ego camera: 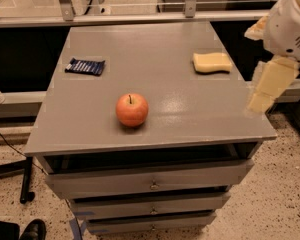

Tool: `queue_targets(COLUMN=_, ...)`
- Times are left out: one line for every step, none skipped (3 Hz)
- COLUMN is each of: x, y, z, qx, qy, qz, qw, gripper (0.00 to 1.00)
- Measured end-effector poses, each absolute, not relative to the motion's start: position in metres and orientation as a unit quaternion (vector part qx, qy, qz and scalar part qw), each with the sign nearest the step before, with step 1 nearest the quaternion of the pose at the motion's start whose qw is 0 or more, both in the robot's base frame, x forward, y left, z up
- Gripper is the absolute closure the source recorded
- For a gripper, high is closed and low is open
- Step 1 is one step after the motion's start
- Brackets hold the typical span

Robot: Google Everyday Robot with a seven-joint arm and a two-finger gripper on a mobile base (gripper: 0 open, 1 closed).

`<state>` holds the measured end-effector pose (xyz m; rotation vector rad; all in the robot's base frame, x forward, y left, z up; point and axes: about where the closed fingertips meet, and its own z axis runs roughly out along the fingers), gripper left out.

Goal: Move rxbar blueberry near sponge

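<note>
The rxbar blueberry (85, 66), a flat dark navy wrapper, lies at the far left of the grey cabinet top (190, 114). The pale yellow sponge (212, 62) lies at the far right of the top. They are well apart, with most of the top's width between them. My gripper (269, 86) hangs off the right edge of the top, to the right of and a little nearer than the sponge. It touches nothing and is far from the bar.
A red-orange apple (132, 110) stands near the front middle of the top. The cabinet has drawers (150, 181) below its front edge. A metal rail (140, 18) runs behind the top. A chair base (25, 179) and a shoe (34, 230) are on the floor at the left.
</note>
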<state>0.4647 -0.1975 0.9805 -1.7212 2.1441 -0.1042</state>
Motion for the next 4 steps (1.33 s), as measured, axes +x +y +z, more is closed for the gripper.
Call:
queue_targets(x=0.512, y=-0.161, z=0.982, qx=-0.632, qy=0.739, qz=-0.017, qw=0.233, gripper=0.00)
queue_targets(x=0.562, y=-0.110, z=0.990, qx=-0.651, qy=0.707, qz=0.005, qw=0.277, gripper=0.00)
queue_targets(x=0.592, y=-0.058, z=0.993, qx=-0.661, qy=0.683, qz=0.019, qw=0.311, gripper=0.00)
queue_targets(x=0.615, y=0.008, z=0.990, qx=-0.646, qy=0.677, qz=0.050, qw=0.350, gripper=0.00)
